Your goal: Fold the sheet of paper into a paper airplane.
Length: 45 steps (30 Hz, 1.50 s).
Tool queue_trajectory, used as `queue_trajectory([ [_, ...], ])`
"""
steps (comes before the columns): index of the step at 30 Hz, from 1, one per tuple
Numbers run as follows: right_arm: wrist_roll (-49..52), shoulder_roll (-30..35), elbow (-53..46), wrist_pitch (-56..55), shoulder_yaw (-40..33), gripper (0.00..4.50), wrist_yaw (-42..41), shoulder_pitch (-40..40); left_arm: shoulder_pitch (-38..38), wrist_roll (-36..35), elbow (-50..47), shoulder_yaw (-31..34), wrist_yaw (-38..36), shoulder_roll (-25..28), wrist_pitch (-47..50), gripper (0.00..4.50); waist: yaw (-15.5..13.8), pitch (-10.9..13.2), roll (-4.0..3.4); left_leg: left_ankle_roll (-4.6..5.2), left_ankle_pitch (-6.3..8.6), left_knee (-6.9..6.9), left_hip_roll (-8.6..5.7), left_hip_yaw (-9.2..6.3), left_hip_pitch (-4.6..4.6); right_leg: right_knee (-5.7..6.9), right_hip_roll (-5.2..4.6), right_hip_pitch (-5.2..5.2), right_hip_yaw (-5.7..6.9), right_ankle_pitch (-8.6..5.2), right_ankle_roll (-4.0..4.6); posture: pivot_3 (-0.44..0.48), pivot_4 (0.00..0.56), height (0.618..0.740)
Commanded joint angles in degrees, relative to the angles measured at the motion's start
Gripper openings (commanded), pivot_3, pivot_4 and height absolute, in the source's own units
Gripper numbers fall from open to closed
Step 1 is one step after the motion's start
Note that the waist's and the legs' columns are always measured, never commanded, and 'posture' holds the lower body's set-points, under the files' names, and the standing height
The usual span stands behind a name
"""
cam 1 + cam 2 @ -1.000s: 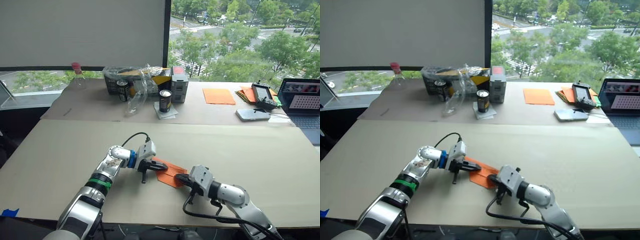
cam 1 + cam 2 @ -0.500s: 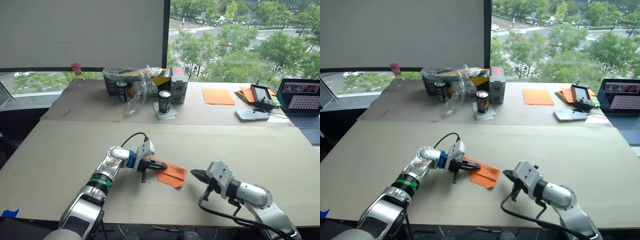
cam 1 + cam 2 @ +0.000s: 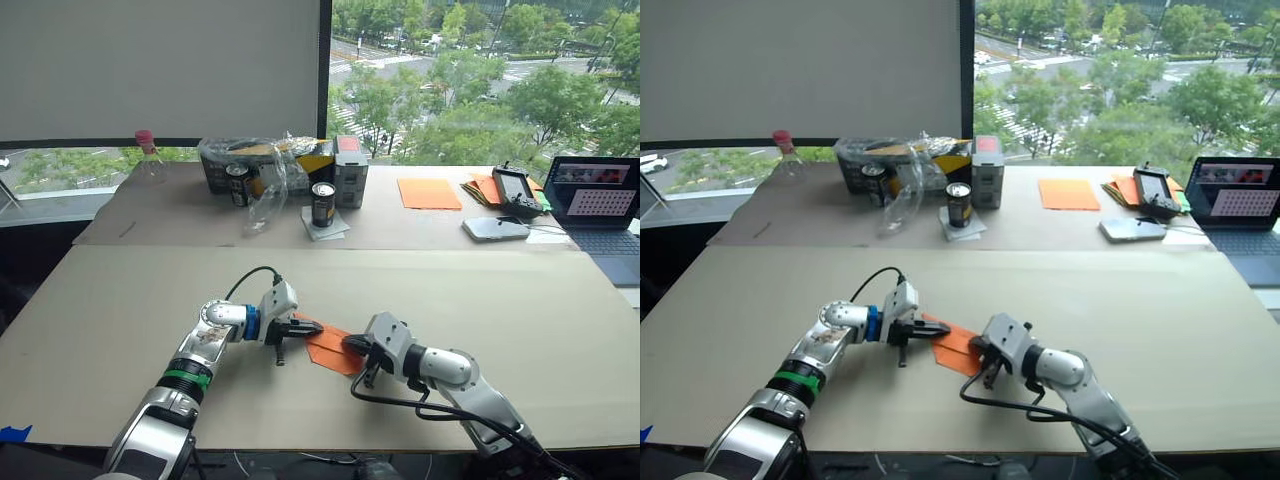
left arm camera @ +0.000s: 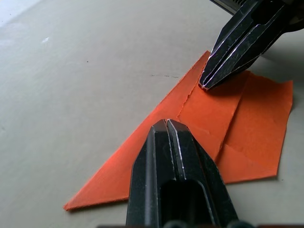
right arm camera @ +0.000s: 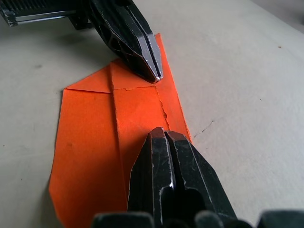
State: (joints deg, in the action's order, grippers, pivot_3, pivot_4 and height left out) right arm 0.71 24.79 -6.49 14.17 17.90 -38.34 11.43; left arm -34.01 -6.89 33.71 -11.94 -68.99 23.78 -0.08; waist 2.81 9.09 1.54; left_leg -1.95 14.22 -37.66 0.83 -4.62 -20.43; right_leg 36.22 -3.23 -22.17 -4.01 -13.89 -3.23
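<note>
Two tools press their closed tips on the folded sheet of paper (image 3: 330, 344) lying flat on the surface (image 3: 520, 300), near centre; left tool (image 3: 310, 327) at its left; right tool (image 3: 349, 343) at its right.

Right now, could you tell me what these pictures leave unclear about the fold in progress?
- Left wrist view: the left hand covers the middle of the folded orange paper.
- Right wrist view: the right hand hides the paper's near end.
- Head views: the creases are too small to read, and the paper's underside is hidden.
</note>
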Motion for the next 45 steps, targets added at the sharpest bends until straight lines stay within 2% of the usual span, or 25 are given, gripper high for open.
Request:
queue_trajectory([
  [1, -1.03, 0.46, 2.89, 1.25, 0.48, 0.02, -0.43, -1.01, 2.55, 1.2, -0.46, 1.38, 1.59, 3.19, 2.35, 0.0, 0.0, -0.01, -0.01, 0.0, 0.0, 0.05, 0.0, 0.0, 0.02, 0.0, -0.01, 0.0, -0.01, -0.02, 0.01, 0.0, 0.15, 0.732],
  [7, 0.94, 0.54, -0.3, 3.07, -1.71, 0.02, -0.72, -1.22, 4.23, -0.58, -6.95, 2.31, 1.64, 3.37, 4.05, 0.0, -0.28, 0.0, 0.0, 0.0, 0.0, 0.14, -0.02, 0.02, 0.01, -0.02, -0.03, -0.02, -0.02, -0.03, 0.03, 0.0, 0.15, 0.732],
  [9, 3.91, 0.26, -3.41, 5.07, -3.58, 0.02, -1.27, -1.48, 4.65, -1.62, -10.43, 2.86, 1.97, 3.03, 4.62, 0.0, -0.33, 0.03, -0.02, 0.0, 0.0, 0.14, -0.02, 0.01, -0.06, -0.03, -0.03, -0.09, -0.01, -0.03, 0.03, 0.0, 0.15, 0.732],
  [12, 10.81, 0.61, -10.98, 11.02, -7.87, 0.02, -2.67, -1.0, 4.89, -6.22, -17.39, 5.34, 1.81, 3.29, 10.34, 0.0, -0.56, 0.14, -0.05, 0.0, 0.0, 0.13, -0.05, -0.03, -0.45, -0.04, -0.06, -0.42, 0.0, -0.01, 0.06, 0.0, 0.15, 0.732],
  [14, 15.09, 1.66, -15.5, 16.38, -10.77, 0.02, -3.4, -0.47, 5.27, -7.8, -21.39, 6.05, 1.39, 4.88, 14.1, 0.0, -0.58, 0.22, -0.07, 0.0, -0.01, -0.12, -0.08, -0.07, -1.19, 0.17, -0.07, -1.12, 0.0, 0.24, 0.43, 0.0, 0.15, 0.732],
  [17, 19.56, 4.3, -19.31, 22.09, -14.18, 0.02, -4.56, 0.16, 5.82, -11.21, -28.74, 6.41, 0.02, 8.35, 22.93, 0.0, -0.4, 0.24, -0.07, 0.0, -0.01, -0.2, -0.19, -0.07, -1.73, 0.61, -0.17, -1.83, -0.03, 0.29, 0.47, 0.0, 0.15, 0.732],
  [20, 25.25, 6.04, -21.27, 27.77, -17.69, 0.02, -5.36, 0.99, 6.44, -14.41, -34.66, 7.32, 0.42, 10.84, 29.12, 0.0, -0.36, 0.32, -0.09, 0.0, -0.01, -0.18, -0.15, -0.09, -1.78, 0.73, -0.12, -1.97, 0.0, 0.28, 0.48, 0.0, 0.15, 0.732],
  [25, 31.51, 7.18, -20.27, 34.69, -21.42, 0.02, -4.89, 2.38, 7.68, -16.55, -39.15, 8.04, 1.18, 13.52, 33.63, 0.0, -0.25, 0.35, -0.07, 0.0, -0.01, -0.18, -0.13, -0.03, -1.71, 0.75, -0.1, -1.93, -0.03, 0.26, 0.47, 0.0, 0.15, 0.732],
  [29, 32.4, 8.81, -18.68, 36.08, -20.31, 1.19, -6.05, 1.3, 9.58, -17.47, -41.57, 8.88, 2.29, 14.76, 34.5, 0.0, -0.33, 0.36, -0.07, 0.0, -0.01, -0.18, -0.13, -0.03, -1.76, 0.7, -0.1, -1.95, -0.02, 0.26, 0.48, 0.0, 0.15, 0.732],
  [31, 32.9, 8.06, -17.9, 36.33, -20.09, 2.0, -5.29, 1.25, 11.0, -17.66, -42.63, 9.48, 2.84, 15.46, 34.49, 0.0, -0.34, 0.36, -0.07, 0.0, -0.01, -0.18, -0.13, -0.02, -1.77, 0.68, -0.11, -1.95, -0.02, 0.26, 0.49, 0.0, 0.15, 0.732],
  [33, 33.21, 7.54, -17.17, 36.58, -19.96, 2.59, -4.81, 1.33, 11.76, -17.75, -43.27, 9.77, 3.29, 15.83, 34.4, 0.0, -0.26, 0.36, -0.07, 0.0, -0.01, -0.18, -0.13, -0.02, -1.77, 0.69, -0.1, -1.96, -0.03, 0.27, 0.49, 0.0, 0.15, 0.732],
  [34, 32.78, 7.11, -16.3, 36.1, -19.57, 3.05, -4.43, 1.41, 12.19, -17.57, -43.56, 9.9, 3.76, 16.02, 34.15, 0.0, -0.3, 0.37, -0.07, 0.0, -0.01, -0.18, -0.13, -0.01, -1.76, 0.7, -0.11, -1.96, -0.03, 0.27, 0.5, 0.0, 0.15, 0.732],
  [38, 33.67, 5.13, -13.85, 36.61, -19.26, 4.42, -3.61, 2.35, 13.41, -17.61, -44.41, 10.09, 4.8, 16.56, 34.11, 0.0, -0.34, 0.37, -0.07, 0.0, -0.01, -0.18, -0.13, -0.01, -1.74, 0.71, -0.1, -1.95, -0.03, 0.27, 0.5, 0.0, 0.15, 0.732],
  [45, 36.16, 2.82, -11.36, 38.65, -17.91, 4.47, -4.33, 3.25, 13.63, -17.74, -44.44, 9.99, 6.22, 16.8, 34.07, 0.0, -0.34, 0.37, -0.07, 0.0, -0.01, -0.18, -0.12, -0.01, -1.76, 0.72, -0.1, -1.96, -0.03, 0.28, 0.51, 0.0, 0.15, 0.732],
])
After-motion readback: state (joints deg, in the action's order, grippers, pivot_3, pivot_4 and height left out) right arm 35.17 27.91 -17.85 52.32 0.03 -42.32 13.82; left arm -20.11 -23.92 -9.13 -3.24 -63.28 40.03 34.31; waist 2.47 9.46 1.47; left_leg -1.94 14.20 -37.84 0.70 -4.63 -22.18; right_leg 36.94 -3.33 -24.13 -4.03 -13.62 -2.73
